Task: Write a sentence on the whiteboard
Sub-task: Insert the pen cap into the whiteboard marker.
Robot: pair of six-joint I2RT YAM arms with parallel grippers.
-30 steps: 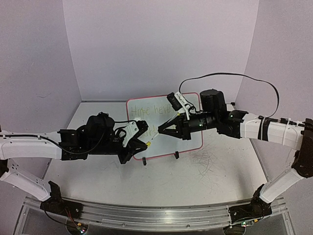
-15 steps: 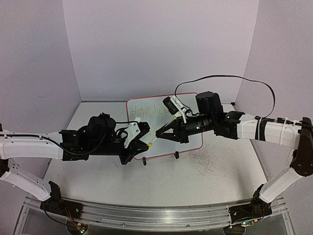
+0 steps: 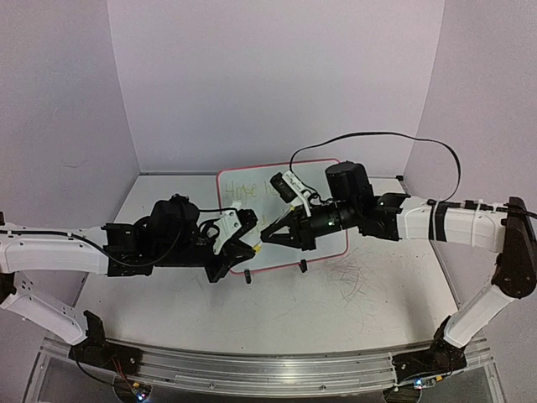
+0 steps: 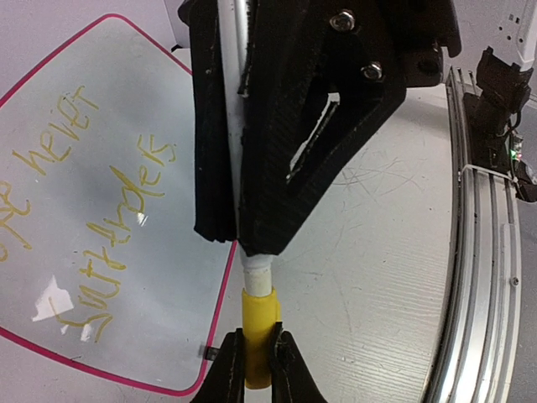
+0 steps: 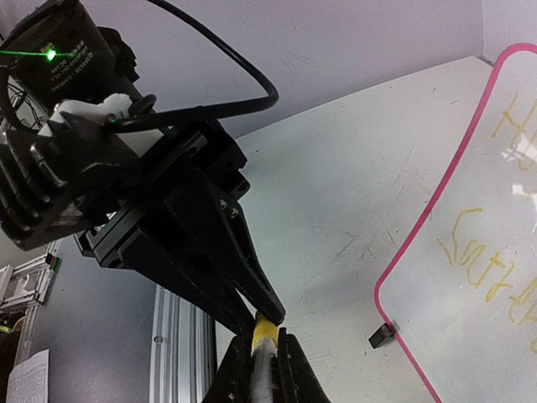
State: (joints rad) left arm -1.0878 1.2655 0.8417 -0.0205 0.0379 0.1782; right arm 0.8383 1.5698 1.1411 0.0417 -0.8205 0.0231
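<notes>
Top view: the whiteboard lies at the centre of the desk.

Left wrist view: the left fingers clamp the yellow cap of the marker. The sentence sits at 9 o'clock.

Right wrist view: the right fingers grip the marker barrel. The whiteboard is at 3 o'clock.

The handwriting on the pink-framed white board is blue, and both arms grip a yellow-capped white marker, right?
Wrong colour: the left wrist view shows yellow-green handwriting on the pink-framed white board. The yellow-capped white marker part is right.
</notes>
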